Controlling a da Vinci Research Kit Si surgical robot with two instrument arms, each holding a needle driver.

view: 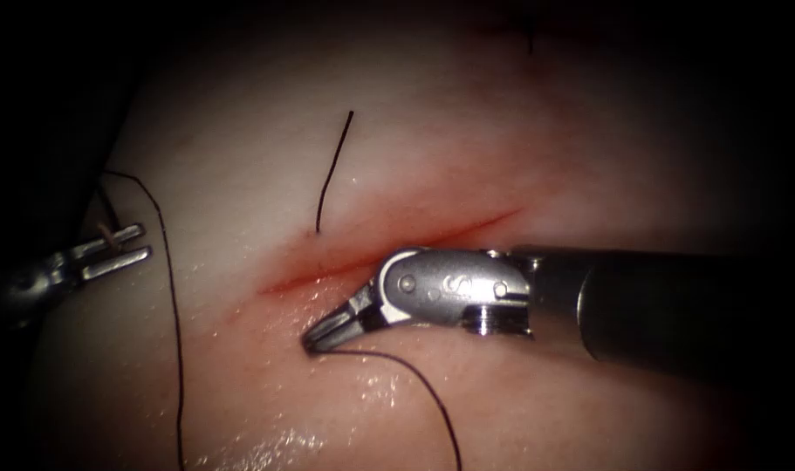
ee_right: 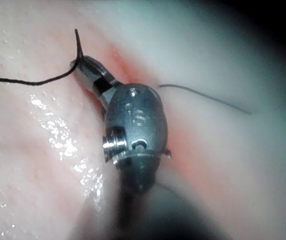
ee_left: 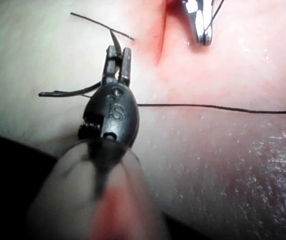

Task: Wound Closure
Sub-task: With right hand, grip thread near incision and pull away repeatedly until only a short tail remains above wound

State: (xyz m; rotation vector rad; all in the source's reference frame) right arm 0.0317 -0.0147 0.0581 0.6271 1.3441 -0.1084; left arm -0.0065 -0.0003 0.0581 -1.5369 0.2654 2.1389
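right tool pinching thread at the cut, left tool gripping the needle off to the left

pale, wet slab of pork-belly tissue (view: 519, 157) w/ a thin red slanting cut (view: 388, 249) across its middle; red fluid (view: 327, 262) tints the skin along the cut.

right arm's silver needle-driver tool (view: 317, 340) comes in from the right on a dark shaft, lies over the cut, tip down on the tissue just right of the cut's lower end; jaws closed on the thin dark suture thread (view: 432, 397) right at the tip; thread leaves the tip and curves down over the wet tissue; right wrist view shows the same, jaws (ee_right: 82, 67) pinched together w/ thread (ee_right: 27, 80) running off sideways from them.

left arm's small silver tool (view: 118, 246) sits at the far left edge of the tissue, well apart from the cut; jaws nearly together; left wrist view shows them clamped on the dark curved needle (ee_left: 62, 93), held crosswise; which part of its curve, can't tell; needle looks clear of the tissue, not in it.

another run of thread loops past the left tool and drops down the left side; short dark cut end of thread (view: 334, 170) lies on the tissue above the cut, its lower end close to the cut edge.
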